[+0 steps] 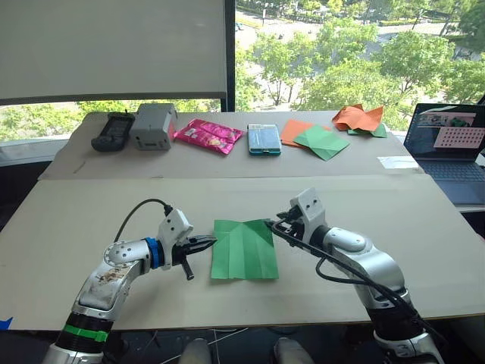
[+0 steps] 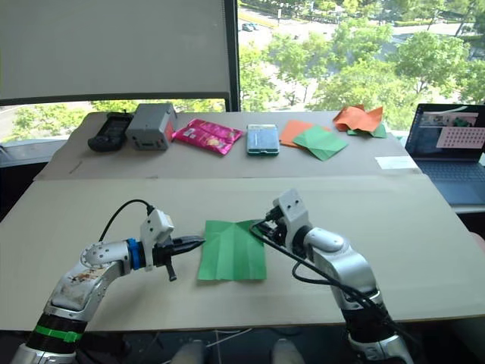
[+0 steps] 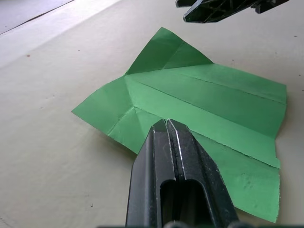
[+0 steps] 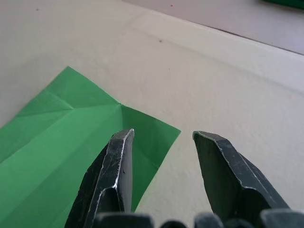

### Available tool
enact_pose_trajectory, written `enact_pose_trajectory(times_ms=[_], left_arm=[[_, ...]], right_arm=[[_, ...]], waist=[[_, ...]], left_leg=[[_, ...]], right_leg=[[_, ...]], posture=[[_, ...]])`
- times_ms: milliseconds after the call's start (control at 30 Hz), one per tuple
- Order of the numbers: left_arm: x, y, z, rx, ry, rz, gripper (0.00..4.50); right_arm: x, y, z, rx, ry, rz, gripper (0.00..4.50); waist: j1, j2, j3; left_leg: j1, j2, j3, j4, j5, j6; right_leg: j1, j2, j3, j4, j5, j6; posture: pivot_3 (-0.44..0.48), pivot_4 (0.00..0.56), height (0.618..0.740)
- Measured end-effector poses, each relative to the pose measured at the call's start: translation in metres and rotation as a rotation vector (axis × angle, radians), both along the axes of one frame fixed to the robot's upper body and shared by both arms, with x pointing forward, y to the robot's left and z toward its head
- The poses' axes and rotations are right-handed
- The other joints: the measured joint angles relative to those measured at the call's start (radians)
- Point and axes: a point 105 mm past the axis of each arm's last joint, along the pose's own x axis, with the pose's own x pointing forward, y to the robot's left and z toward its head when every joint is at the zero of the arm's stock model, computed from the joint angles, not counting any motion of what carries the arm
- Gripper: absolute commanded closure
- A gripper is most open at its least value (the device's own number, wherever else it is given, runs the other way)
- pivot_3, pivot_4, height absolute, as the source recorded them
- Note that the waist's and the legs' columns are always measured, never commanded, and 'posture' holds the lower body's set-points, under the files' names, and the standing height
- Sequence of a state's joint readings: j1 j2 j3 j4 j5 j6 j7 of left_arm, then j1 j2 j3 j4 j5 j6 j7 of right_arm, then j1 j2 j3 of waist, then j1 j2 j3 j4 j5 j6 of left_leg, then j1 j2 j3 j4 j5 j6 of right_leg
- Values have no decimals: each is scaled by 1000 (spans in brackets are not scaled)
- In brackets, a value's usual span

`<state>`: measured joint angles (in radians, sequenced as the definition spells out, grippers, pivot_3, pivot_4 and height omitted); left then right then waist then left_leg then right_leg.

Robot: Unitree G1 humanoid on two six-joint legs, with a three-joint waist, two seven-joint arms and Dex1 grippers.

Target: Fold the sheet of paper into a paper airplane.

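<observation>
Green sheet of paper (image 1: pixel 244 249) lies flat near the bench's (image 1: pixel 91 220) front edge, between the clenched left gripper (image 1: pixel 211 242) and released right gripper (image 1: pixel 270 224).

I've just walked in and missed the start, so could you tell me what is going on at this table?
The robot is working on a green sheet of paper lying flat on the table, creased but not yet an airplane. Its left gripper, shut, is at the sheet's left edge. Its right gripper is open at the sheet's far right corner. Neither one grips the paper. Other papers, packets and a laptop sit further back.
</observation>
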<state>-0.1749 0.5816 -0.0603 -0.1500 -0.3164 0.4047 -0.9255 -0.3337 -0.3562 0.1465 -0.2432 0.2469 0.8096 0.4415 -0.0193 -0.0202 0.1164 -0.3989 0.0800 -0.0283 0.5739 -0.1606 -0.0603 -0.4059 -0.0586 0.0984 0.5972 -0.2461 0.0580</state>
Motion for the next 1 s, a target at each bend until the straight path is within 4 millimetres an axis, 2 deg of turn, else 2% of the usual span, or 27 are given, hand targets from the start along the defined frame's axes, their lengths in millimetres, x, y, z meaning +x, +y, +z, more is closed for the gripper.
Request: enact_pose_trajectory(times_ms=[300,400,533,800,1000], left_arm=[[-3,-2,1,-6,2,5,4500],[-3,-2,1,-8,4,6,4500],[-3,-2,1,-13,5,6,4500],[-3,-2,1,-14,7,8,4500],[-4,-4,1,-34,27,5,4500]], right_arm=[[1,8,-19,21,59,14,2248],[0,12,-20,31,61,23,3064],[-1,14,-20,32,63,37,4416],[-8,17,-14,17,15,64,4485],[-23,28,12,-146,-243,188,4485]], waist=[[-3,0,0],[-3,0,0],[-3,0,0],[-2,0,0],[-2,0,0]], left_leg=[[0,0,0,0,1,1],[0,0,0,0,1,1],[0,0,0,0,0,1],[0,0,0,0,0,0],[0,0,0,0,0,0]], right_leg=[[0,0,0,0,0,0],[0,0,0,0,0,0],[0,0,0,0,0,0],[0,0,0,0,0,0],[0,0,0,0,0,0]], posture=[[0,150,721],[0,150,721],[0,150,721],[0,150,721],[0,150,721]])
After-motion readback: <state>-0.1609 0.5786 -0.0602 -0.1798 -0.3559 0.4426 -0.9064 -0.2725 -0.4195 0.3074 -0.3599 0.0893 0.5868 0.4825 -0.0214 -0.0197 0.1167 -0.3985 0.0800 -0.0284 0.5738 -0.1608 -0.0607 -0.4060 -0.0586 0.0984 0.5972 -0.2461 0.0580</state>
